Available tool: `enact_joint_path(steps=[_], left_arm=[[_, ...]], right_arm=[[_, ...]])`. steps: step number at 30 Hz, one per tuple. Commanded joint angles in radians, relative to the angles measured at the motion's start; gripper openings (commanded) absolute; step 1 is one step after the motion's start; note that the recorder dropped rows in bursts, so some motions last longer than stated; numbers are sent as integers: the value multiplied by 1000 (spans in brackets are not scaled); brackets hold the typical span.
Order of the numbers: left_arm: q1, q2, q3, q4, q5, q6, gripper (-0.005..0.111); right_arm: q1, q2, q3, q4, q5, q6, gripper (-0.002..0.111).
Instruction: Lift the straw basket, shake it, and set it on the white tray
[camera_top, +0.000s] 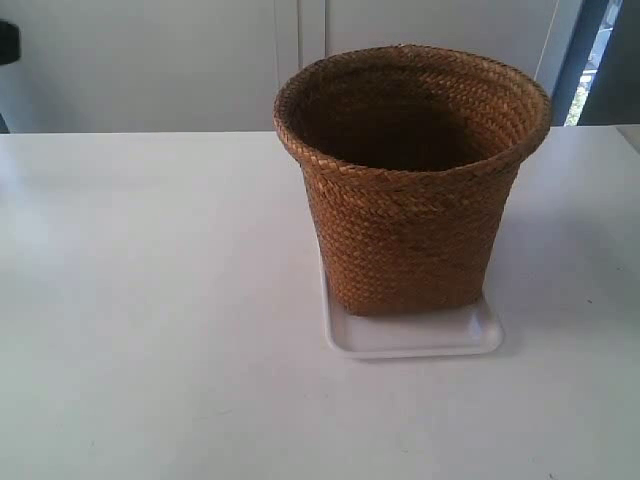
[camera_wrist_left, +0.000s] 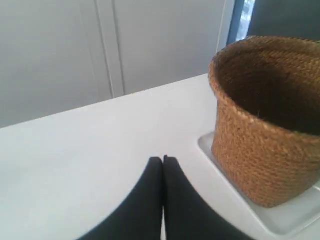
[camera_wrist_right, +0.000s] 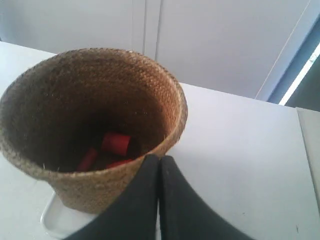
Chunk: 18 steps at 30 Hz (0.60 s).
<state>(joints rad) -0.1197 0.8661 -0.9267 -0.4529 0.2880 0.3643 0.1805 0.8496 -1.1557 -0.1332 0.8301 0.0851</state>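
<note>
The brown woven straw basket (camera_top: 410, 180) stands upright on the white tray (camera_top: 415, 338) on the white table. Only a dark bit of an arm shows at the upper left edge of the exterior view. In the left wrist view the left gripper (camera_wrist_left: 163, 159) is shut with nothing in it, over bare table, apart from the straw basket (camera_wrist_left: 265, 125) and the white tray (camera_wrist_left: 280, 217). In the right wrist view the right gripper (camera_wrist_right: 160, 158) is shut and empty, its tips in front of the rim of the straw basket (camera_wrist_right: 75, 110). The white tray (camera_wrist_right: 55, 220) peeks out under the base.
Several red pieces (camera_wrist_right: 115, 144) lie in the bottom of the basket. The white table (camera_top: 150, 300) stretches around the tray, with its far edge against a pale wall with panel seams (camera_top: 300, 40). A dark frame (camera_top: 590, 50) stands at the back right.
</note>
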Motion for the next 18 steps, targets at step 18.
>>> enact_joint_path(steps=[18], left_arm=[[50,-335,443,-11,-123,-53,0]], right_arm=[[-2,-510,712,-18,-355,-3,0]])
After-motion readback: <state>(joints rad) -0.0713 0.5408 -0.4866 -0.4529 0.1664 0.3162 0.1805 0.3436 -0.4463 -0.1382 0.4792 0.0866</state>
